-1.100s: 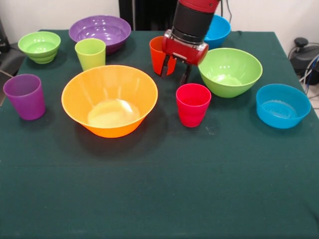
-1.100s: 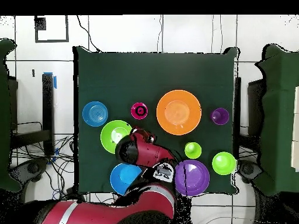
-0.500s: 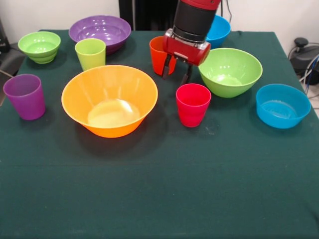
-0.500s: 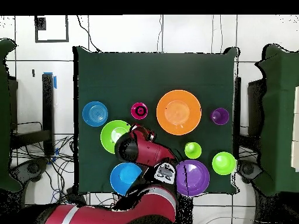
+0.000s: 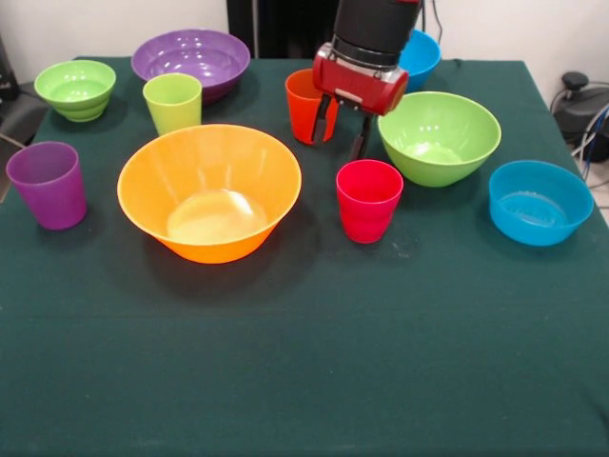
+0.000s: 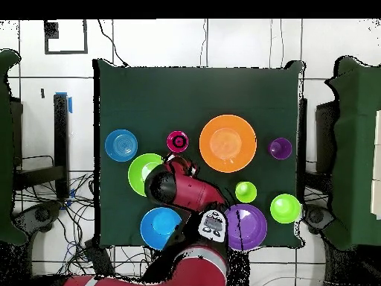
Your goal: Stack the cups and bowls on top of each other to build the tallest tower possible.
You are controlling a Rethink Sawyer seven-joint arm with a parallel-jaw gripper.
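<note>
Since a second ago the gripper (image 5: pixel 341 131) has lifted slightly and drifted toward the near side of the table; every cup and bowl sits where it did. Its two dark fingers (image 5: pixel 321 120) hang spread apart and empty, one just in front of the orange cup (image 5: pixel 303 103), the other toward the medium lime green bowl (image 5: pixel 440 136). The red-pink cup (image 5: pixel 368 199) stands alone below the gripper, nothing stacked on it; no tower built. Large orange-yellow bowl (image 5: pixel 209 190) sits mid-table, purple cup (image 5: pixel 48 184) near the left edge, lime green cup (image 5: pixel 172 102) beside the purple bowl (image 5: pixel 191 59), small ribbed lime green bowl (image 5: pixel 75 89) at the far left corner. One blue bowl (image 5: pixel 539 201) lies close to the right edge, the other blue bowl (image 5: pixel 420 57) behind the arm. The whole near half of the green cloth (image 5: pixel 304 371) is open. Overhead, the arm (image 6: pixel 186 194) covers the orange cup.
</note>
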